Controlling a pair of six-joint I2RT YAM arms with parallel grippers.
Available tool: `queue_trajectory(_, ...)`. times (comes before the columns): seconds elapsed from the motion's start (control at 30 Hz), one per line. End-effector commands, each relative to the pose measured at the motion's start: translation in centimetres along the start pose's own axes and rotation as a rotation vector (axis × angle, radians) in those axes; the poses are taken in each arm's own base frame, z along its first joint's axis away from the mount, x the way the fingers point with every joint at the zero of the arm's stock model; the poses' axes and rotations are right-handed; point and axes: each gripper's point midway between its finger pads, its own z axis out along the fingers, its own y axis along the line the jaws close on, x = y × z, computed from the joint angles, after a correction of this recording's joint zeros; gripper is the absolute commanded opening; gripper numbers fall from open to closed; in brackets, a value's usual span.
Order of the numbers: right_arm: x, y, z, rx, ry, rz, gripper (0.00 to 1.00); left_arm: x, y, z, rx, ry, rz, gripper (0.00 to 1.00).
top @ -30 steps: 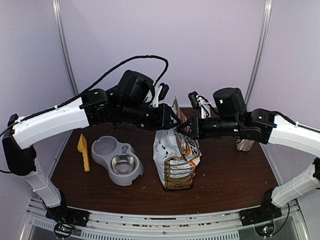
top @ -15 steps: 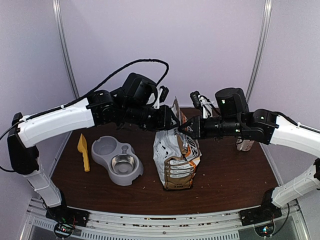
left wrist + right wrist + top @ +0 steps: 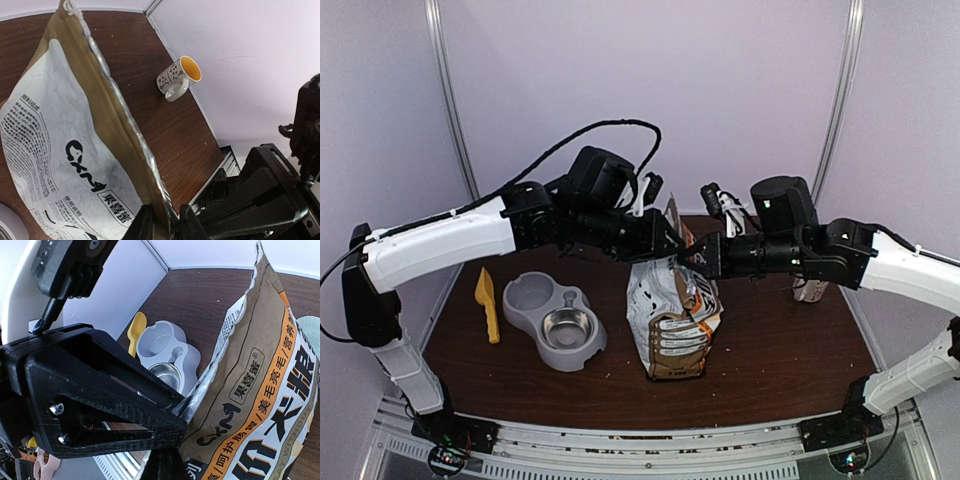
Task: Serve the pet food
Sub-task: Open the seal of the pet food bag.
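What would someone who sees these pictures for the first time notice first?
Most striking is the printed bag standing upright at the middle of the table, its top edge pinched from both sides by the left hand and the right hand. To its left lie a grey double bowl and a yellow scoop.

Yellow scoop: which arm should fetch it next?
Left, probably: the yellow scoop lies far left, beside the bowl. The left claw and right claw both pinch the bag, which stands between right arm and scoop.
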Motion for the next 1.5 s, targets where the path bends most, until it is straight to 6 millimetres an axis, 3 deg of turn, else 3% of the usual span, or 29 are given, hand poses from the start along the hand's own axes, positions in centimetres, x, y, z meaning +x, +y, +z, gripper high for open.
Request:
queue_trajectory(0.0, -0.1, 0.6, -0.6, -0.022, -0.01, -0.017, 0.0, 1.2, -0.1, 1.1, 0.055, 0.039, -0.012, 0.18)
queue_trajectory(0.2, 0.3, 0.1, -0.6, -0.01, -0.015, -0.005, 0.0, 1.0, 0.1, 0.5, 0.052, 0.003, -0.004, 0.0)
queue_trajectory(0.5, -0.3, -0.8, -0.8, 0.066, -0.062, -0.026, 0.0, -1.1, -0.5, -1.3, 0.037, -0.084, 0.061, 0.0)
queue_trajectory(0.87, -0.5, -5.0, -1.8, 0.38, -0.091, -0.015, 0.0, -1.3, 0.4, -2.2, -0.018, -0.101, 0.071, 0.0)
queue_trajectory(1.47, 0.3, -4.3, -0.3, 0.32, -0.08, 0.072, 0.0, -1.2, 2.5, -3.2, -0.117, -0.114, 0.071, 0.0)
